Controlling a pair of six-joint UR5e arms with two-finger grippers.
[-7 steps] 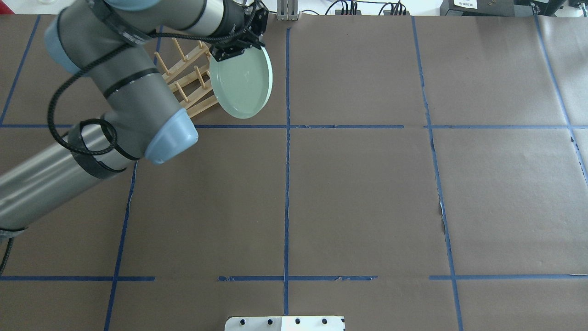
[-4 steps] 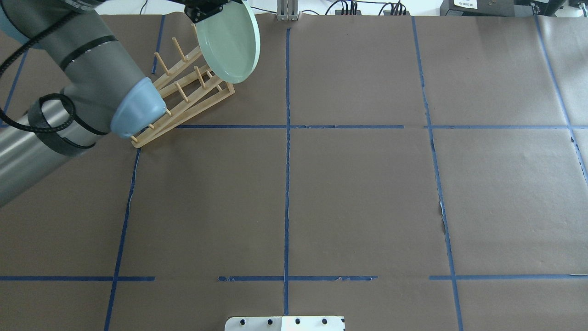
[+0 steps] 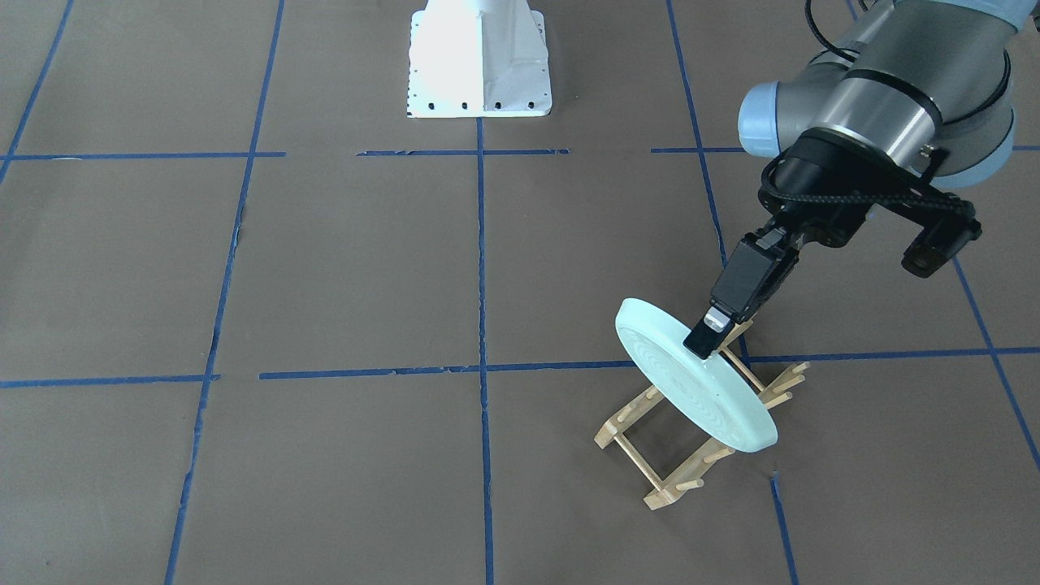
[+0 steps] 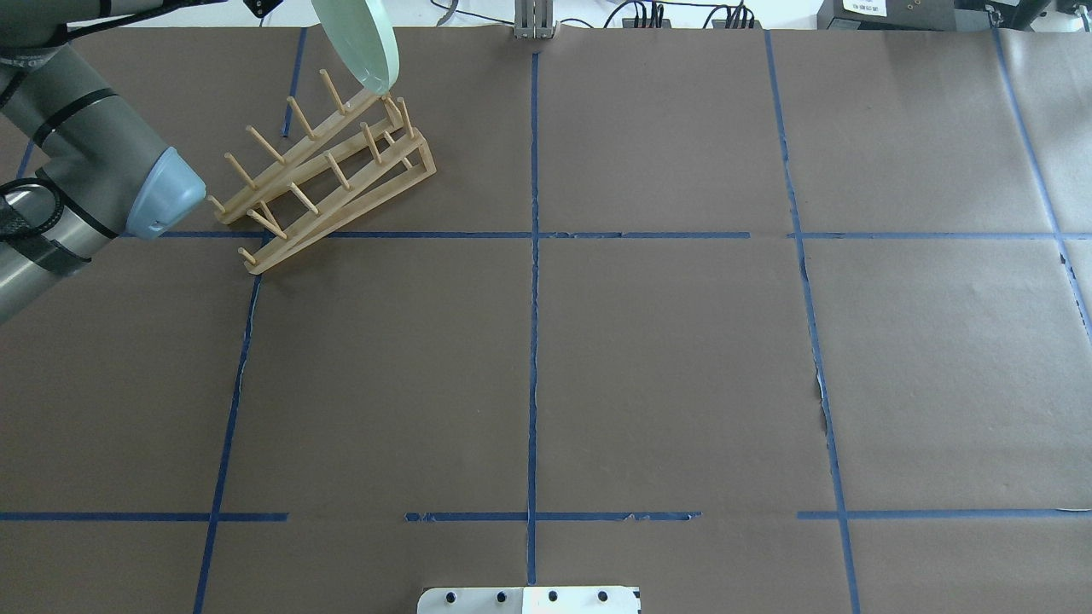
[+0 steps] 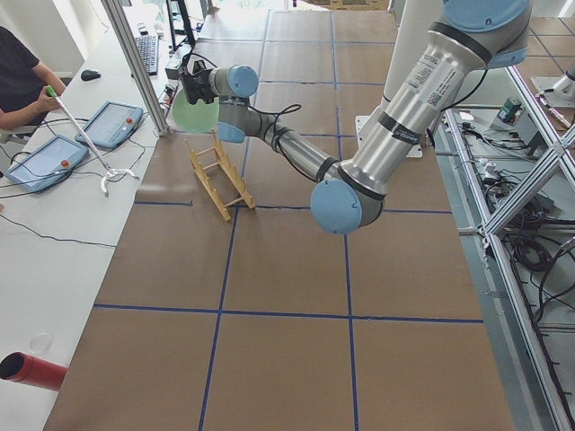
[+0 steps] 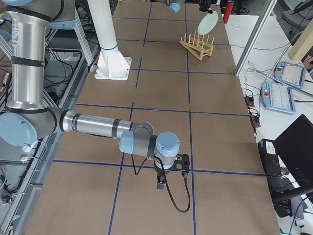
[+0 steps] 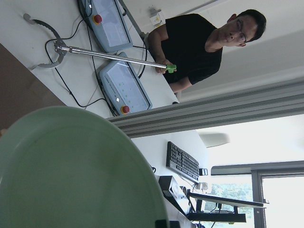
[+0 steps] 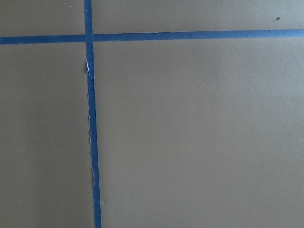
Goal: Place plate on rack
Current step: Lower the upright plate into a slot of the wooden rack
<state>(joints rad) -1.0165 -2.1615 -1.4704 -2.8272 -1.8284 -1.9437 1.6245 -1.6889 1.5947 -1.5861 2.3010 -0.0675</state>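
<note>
The pale mint-green plate [image 3: 691, 378] hangs tilted, almost on edge, just over the light-wood rack [image 3: 662, 494]. My left gripper [image 3: 705, 337] is shut on the plate's upper rim. In the overhead view the plate [image 4: 358, 43] is at the top edge, its lower rim close to the pegs at the rack's [image 4: 324, 179] far end; I cannot tell if they touch. The plate fills the lower left of the left wrist view [image 7: 71, 166]. My right gripper [image 6: 160, 183] points down at bare table near the front; I cannot tell if it is open or shut.
The white robot base [image 3: 479, 65] stands at the table's near edge. An operator [image 7: 204, 42] holding a grabber stick sits beyond the far edge by teach pendants [image 5: 54, 162]. An aluminium post [image 5: 135, 63] stands close behind the rack.
My left arm has swung left and away, carrying the plate toward the table's far edge. The plate has turned more on edge, and the arm no longer covers the rack.
</note>
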